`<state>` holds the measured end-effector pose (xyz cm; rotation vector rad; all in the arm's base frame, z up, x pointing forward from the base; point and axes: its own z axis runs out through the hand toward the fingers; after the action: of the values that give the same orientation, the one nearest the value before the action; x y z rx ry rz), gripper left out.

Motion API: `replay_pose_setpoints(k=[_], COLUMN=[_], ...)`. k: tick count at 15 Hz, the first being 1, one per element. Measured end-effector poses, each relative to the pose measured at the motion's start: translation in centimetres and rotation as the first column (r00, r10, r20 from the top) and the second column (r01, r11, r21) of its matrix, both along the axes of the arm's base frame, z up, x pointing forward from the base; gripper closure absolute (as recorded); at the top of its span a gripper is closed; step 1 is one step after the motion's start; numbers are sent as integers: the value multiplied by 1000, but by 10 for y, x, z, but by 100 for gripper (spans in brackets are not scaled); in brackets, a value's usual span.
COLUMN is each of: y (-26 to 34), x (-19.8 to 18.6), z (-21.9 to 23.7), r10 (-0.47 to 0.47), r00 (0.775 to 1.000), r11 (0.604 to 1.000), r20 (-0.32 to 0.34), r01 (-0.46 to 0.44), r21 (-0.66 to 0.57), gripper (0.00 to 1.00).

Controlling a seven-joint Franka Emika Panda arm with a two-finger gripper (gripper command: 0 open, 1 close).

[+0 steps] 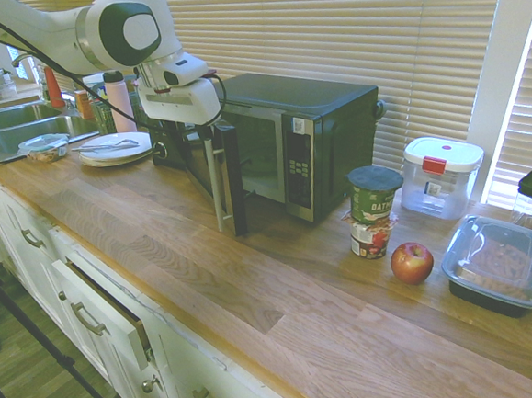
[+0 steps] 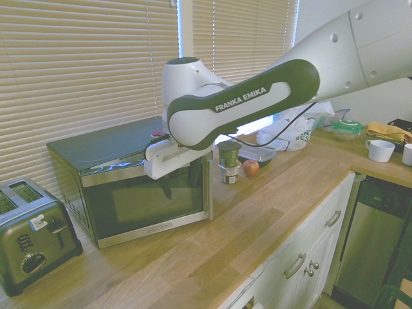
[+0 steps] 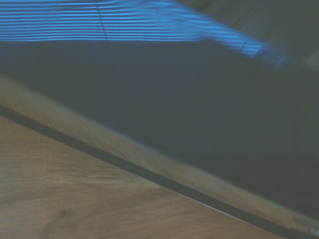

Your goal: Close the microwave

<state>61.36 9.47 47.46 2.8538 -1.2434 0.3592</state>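
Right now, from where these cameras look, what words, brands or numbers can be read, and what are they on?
"FRANKA EMIKA", on the robot arm.
"OATM", with any further letters unclear, on the green cup.
Too small or blurred to read: the print on the microwave door's bottom trim, the button panel and the white bag.
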Motion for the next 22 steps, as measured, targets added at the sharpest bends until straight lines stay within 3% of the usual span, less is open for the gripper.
replay_pose_setpoints(k=[8, 12, 17, 22], y=[-14, -16, -21, -33], x=[82, 100, 94, 42], z=[5, 6, 4, 7], r10=[-75, -92, -102, -44], r00=[997, 995, 994, 993], r11=[997, 995, 995, 998], r20=[-18, -46, -47, -112], r01=[74, 90, 102, 49], r21=[-15, -31, 0, 48], gripper=[0, 0, 0, 0])
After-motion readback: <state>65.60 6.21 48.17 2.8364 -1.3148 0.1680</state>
